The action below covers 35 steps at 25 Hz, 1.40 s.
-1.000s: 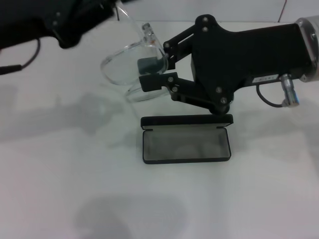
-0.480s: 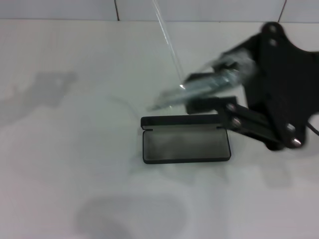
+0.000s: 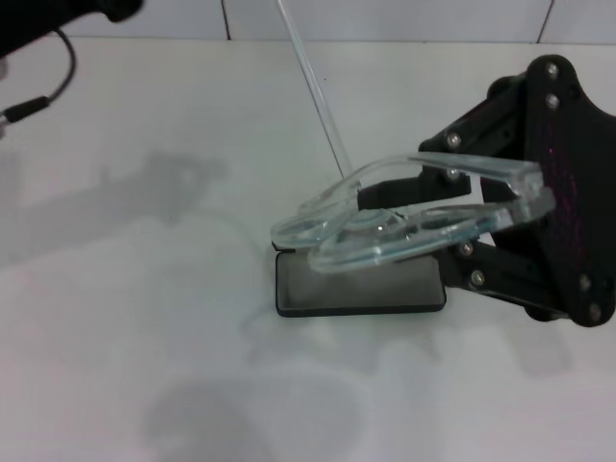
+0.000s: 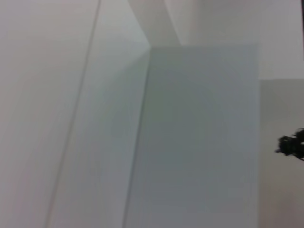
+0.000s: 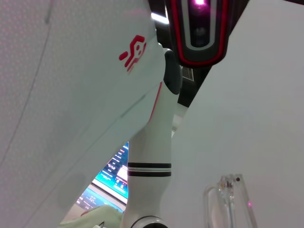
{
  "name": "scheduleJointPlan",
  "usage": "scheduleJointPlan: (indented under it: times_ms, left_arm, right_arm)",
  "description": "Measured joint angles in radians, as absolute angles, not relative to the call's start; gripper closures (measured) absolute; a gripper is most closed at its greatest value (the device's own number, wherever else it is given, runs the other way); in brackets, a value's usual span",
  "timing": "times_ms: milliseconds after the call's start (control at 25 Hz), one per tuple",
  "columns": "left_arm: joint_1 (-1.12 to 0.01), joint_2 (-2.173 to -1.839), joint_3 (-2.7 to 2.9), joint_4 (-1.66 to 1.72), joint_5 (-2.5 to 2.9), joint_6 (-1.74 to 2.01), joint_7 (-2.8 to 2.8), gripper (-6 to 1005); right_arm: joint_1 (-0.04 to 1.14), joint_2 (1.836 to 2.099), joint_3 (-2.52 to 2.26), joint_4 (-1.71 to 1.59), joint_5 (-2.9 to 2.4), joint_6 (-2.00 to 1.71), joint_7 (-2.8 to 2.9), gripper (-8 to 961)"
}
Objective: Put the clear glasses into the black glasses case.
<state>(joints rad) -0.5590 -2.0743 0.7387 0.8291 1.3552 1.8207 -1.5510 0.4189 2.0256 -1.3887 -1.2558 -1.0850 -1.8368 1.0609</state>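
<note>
The clear glasses (image 3: 385,236) hang flat and slightly tilted high above the black glasses case (image 3: 361,289), covering its back edge and lid. One thin clear arm (image 3: 313,87) of the glasses sticks up and away towards the back. My right gripper (image 3: 404,214) reaches in from the right and is shut on the glasses near their middle. The case lies open on the white table with its grey lining showing. A clear end of the glasses (image 5: 230,202) also shows in the right wrist view. My left arm (image 3: 58,19) is pulled back to the far left corner.
The white table (image 3: 144,289) has bare room left of and in front of the case. A tiled wall runs along its back edge. The right wrist view looks up at my own white body (image 5: 149,142).
My right gripper has turned the glasses a little and raised them over the case. My left arm shows again at the far left corner.
</note>
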Motion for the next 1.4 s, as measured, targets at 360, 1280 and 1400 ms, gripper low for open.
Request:
scheduleJointPlan:
  times_ms: [360, 1280, 1400]
  left_arm:
    - [-0.572, -2.080, 0.832, 0.833, 1.332, 1.845, -1.577, 902]
    - [-0.575, -2.077, 0.931, 0.902, 1.298, 1.947, -1.570, 902]
    - [-0.571, -2.078, 0.921, 0.902, 1.295, 1.945, -1.564, 902]
  right_arm:
    - [0.477, 2.022, -1.375, -1.147, -1.073, -1.831, 1.047, 843]
    - [0.569, 2.016, -1.336, -0.983, -1.103, -1.774, 1.038, 844]
    - [0.570, 2.016, -1.336, -0.982, -1.104, -1.776, 1.038, 844]
